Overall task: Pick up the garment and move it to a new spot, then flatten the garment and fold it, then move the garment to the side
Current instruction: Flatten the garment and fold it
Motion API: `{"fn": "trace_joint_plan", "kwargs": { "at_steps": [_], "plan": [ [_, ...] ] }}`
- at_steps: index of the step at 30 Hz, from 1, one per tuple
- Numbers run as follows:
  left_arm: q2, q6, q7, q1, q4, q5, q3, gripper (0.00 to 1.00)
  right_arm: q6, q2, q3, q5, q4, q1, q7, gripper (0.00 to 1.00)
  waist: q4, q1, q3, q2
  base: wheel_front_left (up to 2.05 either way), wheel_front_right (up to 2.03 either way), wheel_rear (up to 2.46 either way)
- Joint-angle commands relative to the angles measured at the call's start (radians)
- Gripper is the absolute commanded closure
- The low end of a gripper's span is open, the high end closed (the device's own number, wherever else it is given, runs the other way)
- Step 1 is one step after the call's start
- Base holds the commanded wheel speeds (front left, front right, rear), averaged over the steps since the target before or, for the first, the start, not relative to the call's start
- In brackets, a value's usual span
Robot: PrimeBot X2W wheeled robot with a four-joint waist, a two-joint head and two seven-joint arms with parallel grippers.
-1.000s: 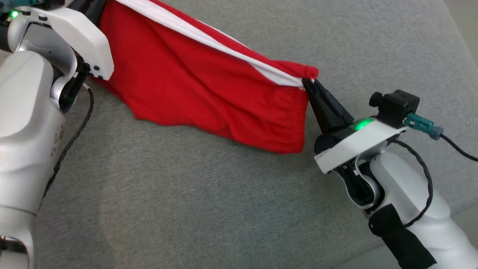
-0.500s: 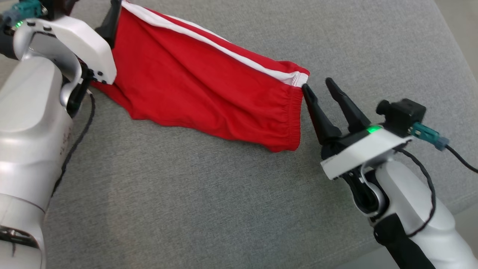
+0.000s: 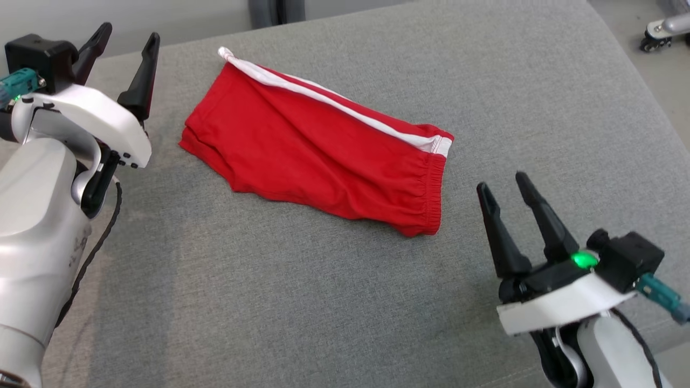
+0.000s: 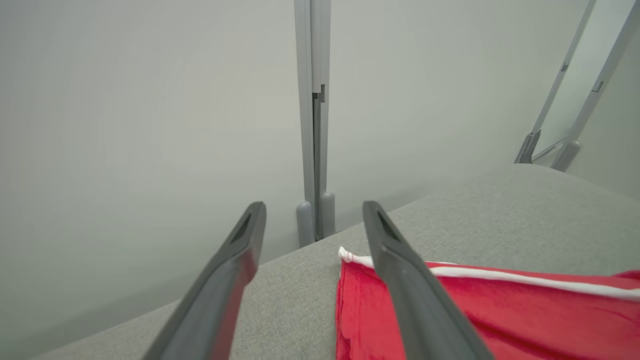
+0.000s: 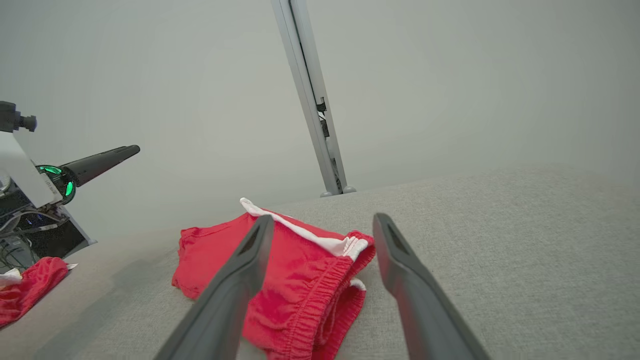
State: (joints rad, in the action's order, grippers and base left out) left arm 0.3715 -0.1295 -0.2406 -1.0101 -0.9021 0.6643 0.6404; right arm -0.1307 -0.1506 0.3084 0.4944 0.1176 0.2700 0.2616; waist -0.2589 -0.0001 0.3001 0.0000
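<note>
Now that the right gripper (image 3: pixel 501 181), at the near right, has let go of the waistband corner, its jaws stand wide and empty, clear of the red garment (image 3: pixel 318 151) — which lies slack on the grey cushion (image 3: pixel 302 302) mid-scene. At the far left the left gripper (image 3: pixel 131 31) has released too, spread and empty — so the placing looks done; flattening would be next.

Grey fabric cushion (image 3: pixel 345 302) in foreground; plain pale wall (image 4: pixel 150 100) behind; grey vertical post (image 4: pixel 312 125) against wall.
</note>
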Motion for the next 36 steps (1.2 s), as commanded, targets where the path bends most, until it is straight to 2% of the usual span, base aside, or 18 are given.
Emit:
{"fn": "trace_joint_plan", "kwargs": {
  "at_steps": [1,7,12,17,27,36],
  "plan": [
    [0.017,-0.001,-0.005,0.014,0.008,0.003,0.009,0.00,0.000,0.000,-0.009,-0.030,-0.025,-0.034,0.005,0.00,0.004,0.0001,-0.017,0.0000,0.00,0.00,0.00],
    [0.047,-0.001,0.021,0.009,0.018,0.004,0.043,0.00,0.000,0.024,-0.035,-0.072,-0.067,-0.105,0.005,0.00,-0.007,0.0001,-0.024,0.0000,0.00,0.00,0.00],
    [0.064,-0.001,0.134,-0.021,0.024,0.016,0.099,0.00,0.000,0.031,-0.042,-0.078,-0.070,-0.126,0.005,0.00,-0.027,0.0001,-0.013,0.0000,0.00,0.00,0.00],
    [0.080,-0.001,0.244,-0.040,0.008,0.034,0.145,0.00,0.000,0.037,-0.027,-0.072,-0.061,-0.103,0.005,0.00,-0.059,0.0001,0.010,0.0000,0.00,0.00,0.00],
    [0.097,-0.001,0.362,0.001,-0.058,0.096,0.188,0.00,0.000,0.054,0.001,-0.061,-0.032,-0.064,0.005,0.00,-0.115,0.0001,0.052,0.0000,0.00,0.00,0.00],
    [0.108,-0.001,0.442,0.028,-0.056,0.150,0.229,0.00,0.000,0.060,0.009,-0.054,-0.017,-0.040,0.005,0.00,-0.122,0.0001,0.073,0.0000,0.00,0.00,0.00]
  ]
}}
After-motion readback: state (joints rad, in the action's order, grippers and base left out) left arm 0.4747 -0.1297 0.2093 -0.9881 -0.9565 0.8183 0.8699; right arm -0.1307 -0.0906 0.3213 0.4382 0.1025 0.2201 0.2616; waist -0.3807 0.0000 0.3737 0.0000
